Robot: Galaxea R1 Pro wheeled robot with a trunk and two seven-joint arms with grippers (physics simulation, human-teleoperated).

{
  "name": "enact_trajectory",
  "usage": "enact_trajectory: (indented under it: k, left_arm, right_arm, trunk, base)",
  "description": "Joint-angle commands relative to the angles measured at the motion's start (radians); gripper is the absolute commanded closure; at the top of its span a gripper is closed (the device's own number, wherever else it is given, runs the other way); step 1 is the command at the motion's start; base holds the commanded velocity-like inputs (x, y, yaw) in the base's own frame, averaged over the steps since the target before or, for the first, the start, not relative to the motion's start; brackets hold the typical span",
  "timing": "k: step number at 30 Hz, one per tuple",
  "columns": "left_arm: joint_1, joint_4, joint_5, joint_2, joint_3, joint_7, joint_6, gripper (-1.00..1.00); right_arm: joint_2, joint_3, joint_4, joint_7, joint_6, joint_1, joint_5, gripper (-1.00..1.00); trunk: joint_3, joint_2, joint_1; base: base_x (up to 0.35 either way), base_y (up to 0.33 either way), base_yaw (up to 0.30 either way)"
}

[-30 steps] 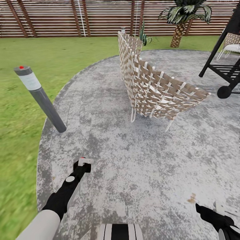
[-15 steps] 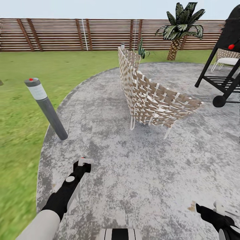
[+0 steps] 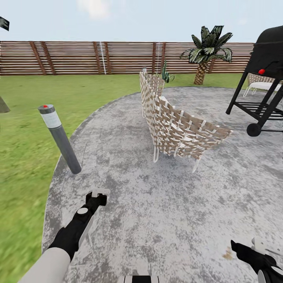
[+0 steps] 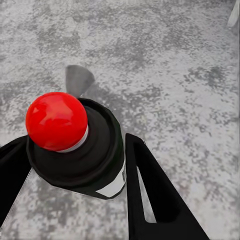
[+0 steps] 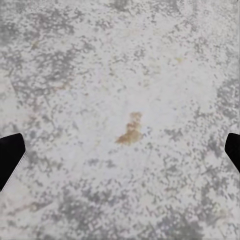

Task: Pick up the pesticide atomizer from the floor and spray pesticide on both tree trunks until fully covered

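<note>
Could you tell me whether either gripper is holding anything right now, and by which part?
The left gripper holds the pesticide atomizer by its black body, just below the red top. The right gripper is open and empty.

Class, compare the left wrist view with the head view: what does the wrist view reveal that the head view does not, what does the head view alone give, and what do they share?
Left wrist view alone: a close look at the pesticide atomizer, with its red ball top and black collar, clamped between the left gripper's black fingers.

Head view alone: the wider garden, with the wooden fence, lawn, woven chair, bollard light, palm, black grill and the right gripper.

Both: the mottled grey paving and the left gripper with its load.
</note>
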Motion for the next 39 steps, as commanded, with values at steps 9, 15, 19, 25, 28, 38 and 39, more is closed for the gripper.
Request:
enact_trajectory:
  k: [9, 15, 19, 25, 28, 38, 39]
  left_arm:
    - [0.0, 0.0, 0.0, 0.0, 0.0, 0.0, 0.001, 1.0]
    - [0.0, 0.0, 0.0, 0.0, 0.0, 0.0, 0.001, 1.0]
    - [0.0, 0.0, 0.0, 0.0, 0.0, 0.0, 0.001, 1.0]
    - [0.0, 0.0, 0.0, -0.001, -0.001, 0.0, 0.001, 1.0]
    - [0.0, 0.0, 0.0, -0.001, -0.001, 0.0, 0.001, 1.0]
    - [0.0, 0.0, 0.0, -0.001, -0.001, 0.0, 0.001, 1.0]
    - [0.0, 0.0, 0.0, -0.001, 0.0, 0.0, 0.001, 1.0]
  right_arm:
    - [0.0, 0.001, 0.001, 0.0, 0.0, 0.0, 0.0, -1.0]
    - [0.0, 0.0, 0.0, 0.0, 0.0, 0.0, 0.0, -1.0]
    - [-0.001, -0.001, 0.0, 0.0, 0.0, 0.0, 0.0, -1.0]
    - [-0.001, -0.001, 0.0, 0.0, 0.0, 0.0, 0.0, -1.0]
    - [-0.001, -0.002, 0.0, 0.0, 0.0, 0.0, 0.0, -1.0]
    - [-0.001, -0.002, -0.002, 0.0, 0.0, 0.0, 0.0, -1.0]
    - [-0.001, -0.002, -0.002, 0.0, 0.0, 0.0, 0.0, -1.0]
  trunk:
    - [0.045, 0.002, -0.004]
    - [0.055, 0.002, -0.004]
    - [0.06, 0.002, -0.004]
    - [0.084, 0.003, -0.006]
    - [0.088, 0.004, -0.007]
    - [0.096, 0.004, -0.007]
    - [0.097, 0.004, -0.007]
  base:
    - [0.0, 0.0, 0.0]
    - [0.0, 0.0, 0.0]
    - [0.0, 0.0, 0.0]
    - [0.0, 0.0, 0.0]
    - [0.0, 0.0, -0.032]
    - [0.0, 0.0, -0.198]
    - [0.0, 0.0, -0.223]
